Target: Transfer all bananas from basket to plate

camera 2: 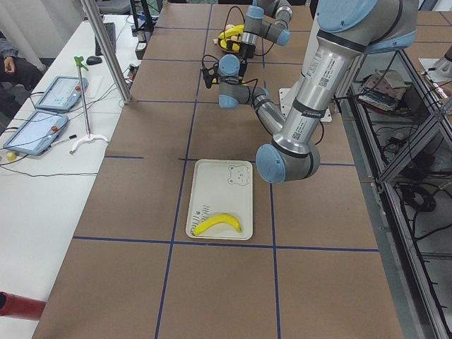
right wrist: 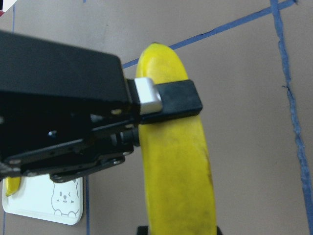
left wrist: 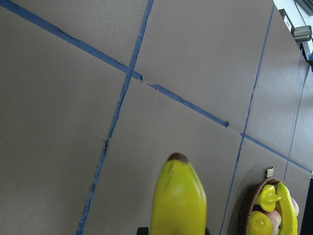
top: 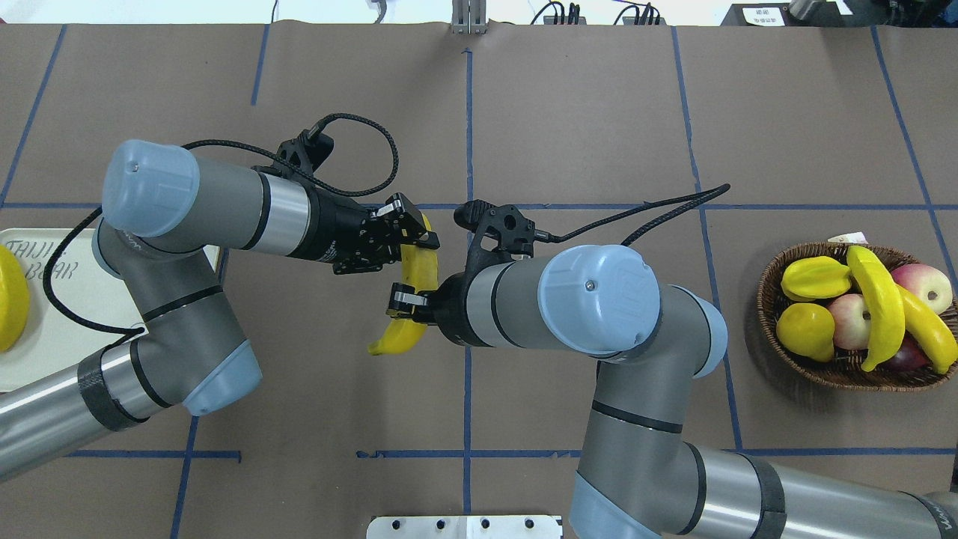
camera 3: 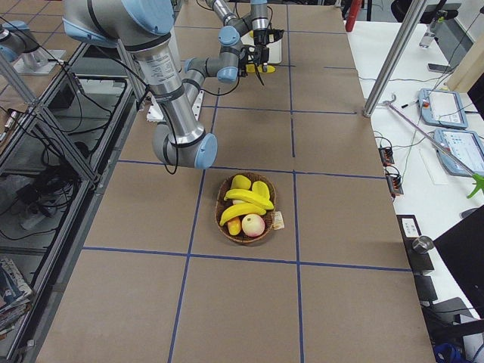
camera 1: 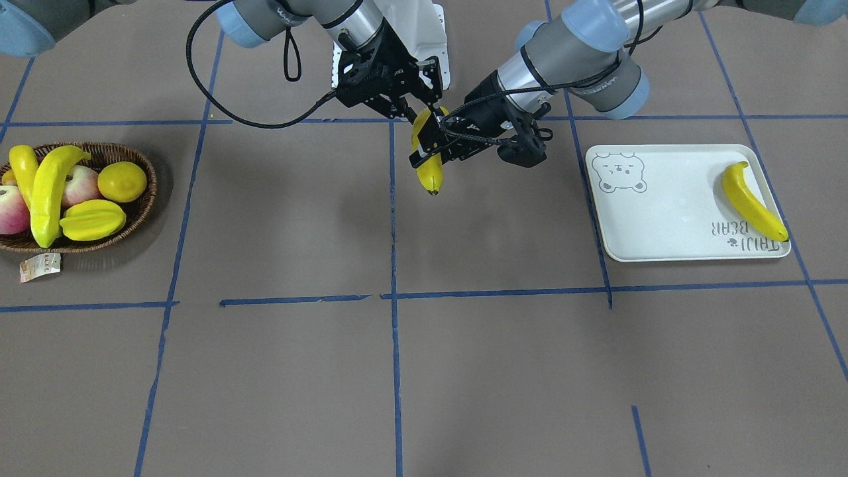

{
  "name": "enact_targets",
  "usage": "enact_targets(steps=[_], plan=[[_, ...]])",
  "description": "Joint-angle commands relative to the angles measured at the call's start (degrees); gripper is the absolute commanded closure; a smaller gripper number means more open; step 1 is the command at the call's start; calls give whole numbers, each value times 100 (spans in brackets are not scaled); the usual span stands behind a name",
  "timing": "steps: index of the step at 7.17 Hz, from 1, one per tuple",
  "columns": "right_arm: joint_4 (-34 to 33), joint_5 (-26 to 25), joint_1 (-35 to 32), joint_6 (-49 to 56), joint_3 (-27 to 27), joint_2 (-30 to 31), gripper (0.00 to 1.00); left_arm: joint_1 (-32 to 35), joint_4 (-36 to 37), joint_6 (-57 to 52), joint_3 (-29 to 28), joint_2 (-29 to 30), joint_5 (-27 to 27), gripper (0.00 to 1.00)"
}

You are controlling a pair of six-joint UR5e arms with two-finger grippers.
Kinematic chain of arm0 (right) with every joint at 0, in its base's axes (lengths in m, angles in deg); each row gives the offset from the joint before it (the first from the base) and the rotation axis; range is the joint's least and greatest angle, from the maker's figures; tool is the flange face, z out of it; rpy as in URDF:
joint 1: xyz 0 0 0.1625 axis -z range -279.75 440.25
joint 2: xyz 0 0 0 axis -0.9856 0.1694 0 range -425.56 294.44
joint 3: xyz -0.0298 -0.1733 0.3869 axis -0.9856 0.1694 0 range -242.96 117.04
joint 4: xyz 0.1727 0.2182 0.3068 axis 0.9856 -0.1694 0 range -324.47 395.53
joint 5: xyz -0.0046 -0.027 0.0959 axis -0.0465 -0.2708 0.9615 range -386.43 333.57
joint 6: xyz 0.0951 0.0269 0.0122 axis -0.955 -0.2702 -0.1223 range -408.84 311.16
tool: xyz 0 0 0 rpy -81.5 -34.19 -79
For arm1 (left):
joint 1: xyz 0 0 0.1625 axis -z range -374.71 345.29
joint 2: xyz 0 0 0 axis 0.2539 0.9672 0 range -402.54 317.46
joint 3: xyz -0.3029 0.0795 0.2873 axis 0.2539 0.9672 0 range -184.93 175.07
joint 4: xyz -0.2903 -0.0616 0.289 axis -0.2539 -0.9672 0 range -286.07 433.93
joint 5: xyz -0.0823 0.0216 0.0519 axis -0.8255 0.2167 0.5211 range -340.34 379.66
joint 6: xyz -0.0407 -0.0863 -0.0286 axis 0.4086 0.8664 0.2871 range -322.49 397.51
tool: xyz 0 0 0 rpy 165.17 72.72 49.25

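The brown table (camera 1: pixel 424 371), divided into squares by blue tape lines (camera 1: pixel 393 225), is seen with both arms extended over its middle. The left arm (top: pixel 187 202) and the right arm (top: pixel 599 299) are seen there wrist to wrist. The plate (camera 1: pixel 662 218) is laid flat on the robot's left side of the table. The basket (camera 1: pixel 150 195) is set on the right side, well apart from it.

Two bananas in the basket (camera 1: pixel 50 195) are laid side by side over the other fruit. The banana on the plate (camera 1: pixel 752 204) is laid along the plate's left end, beside the lettering. The mid-air banana (camera 1: pixel 432 173) is held above the table's middle, between plate and basket, touching neither.

It is clamped on its farther part by the left gripper (top: pixel 413 227), and one finger is seen pressed across it in the right wrist view. The right gripper (top: pixel 406 301) is set around its nearer part, with fingers laid against both sides.

A starfruit (camera 1: pixel 93 220), a lemon (camera 1: pixel 122 181) and two apples (camera 1: pixel 79 185) are also contained in the basket. A paper tag (camera 1: pixel 40 266) is seen on the table just beside the basket's far rim.
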Motion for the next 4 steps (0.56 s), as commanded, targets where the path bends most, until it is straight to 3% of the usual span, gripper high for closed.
enact_targets(steps=[1,3,4], plan=[[7,23,-87,-42,-68,-16,1,72,1,-34,2,-73,-23,100],[-89,93,-228,-50,-157,10,1,308,1,-51,106,-475,-23,100],[-133,206,-359,-50,-157,71,1,640,1,-51,220,-965,-23,100]])
